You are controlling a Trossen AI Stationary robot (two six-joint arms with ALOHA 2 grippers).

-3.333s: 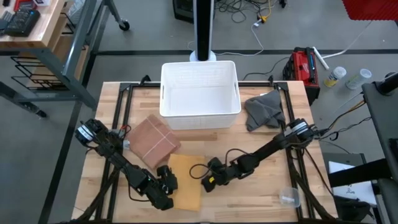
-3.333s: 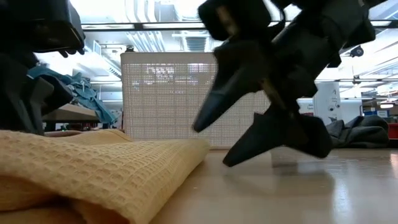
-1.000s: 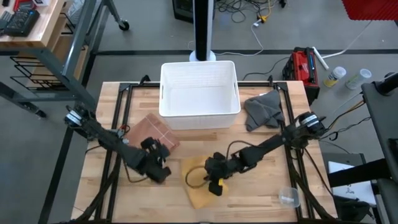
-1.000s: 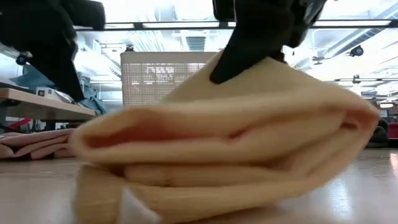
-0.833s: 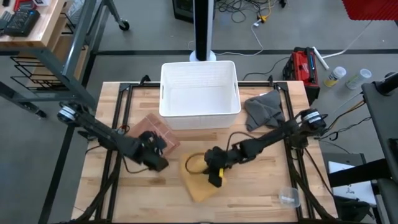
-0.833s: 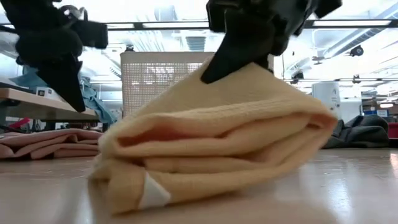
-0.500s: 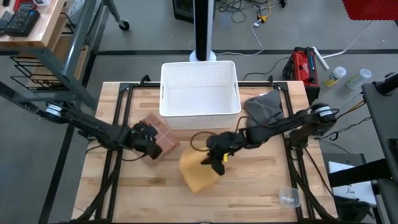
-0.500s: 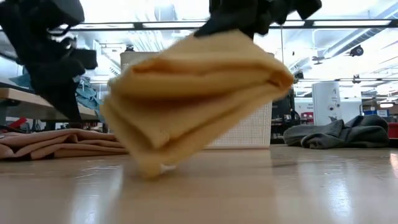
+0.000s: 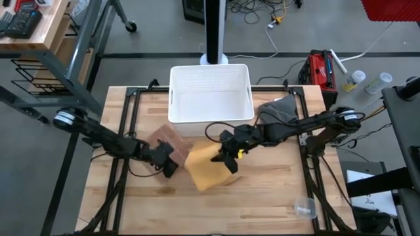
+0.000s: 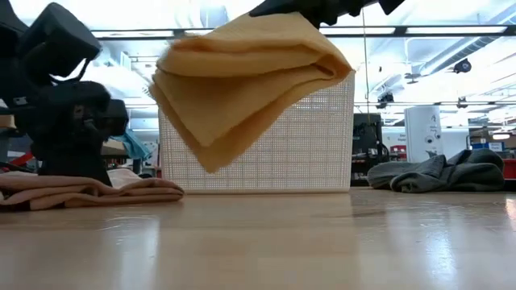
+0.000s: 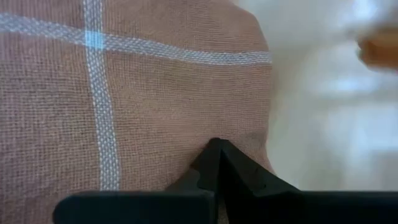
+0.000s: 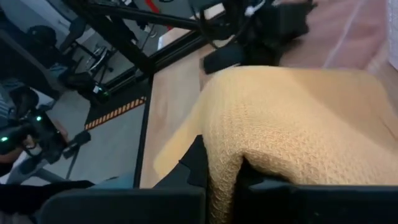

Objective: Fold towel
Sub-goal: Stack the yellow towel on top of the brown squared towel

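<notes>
A folded yellow towel hangs in the air in front of the white basket, with my right gripper shut on it. In the low view the yellow towel is well clear of the table. A folded pink towel with pale stripes lies flat on the table to its left. My left gripper is shut, at that towel's near right edge; in its wrist view the shut fingertips stand over the pink cloth. My right gripper pinches the folded yellow towel, several layers thick, at its far right edge between its two fingers. The fingers come from the table's right. The towel is lifted clear and slopes down from the grip toward the left. My left gripper's shut tips are at the pink towel; whether they touch it I cannot tell.
A crumpled grey towel lies at the far right, beside the basket. A clear plastic cup sits near the front right corner. Black frame rails run along the table's left and right sides. Bare wood spans the near half.
My right gripper has lifted the folded yellow towel off the table and carried it up and toward the far edge, nearer the basket; its low corner has left the table and it hangs free. My left gripper has moved away from the near edge to the pink towel, and has shut.
</notes>
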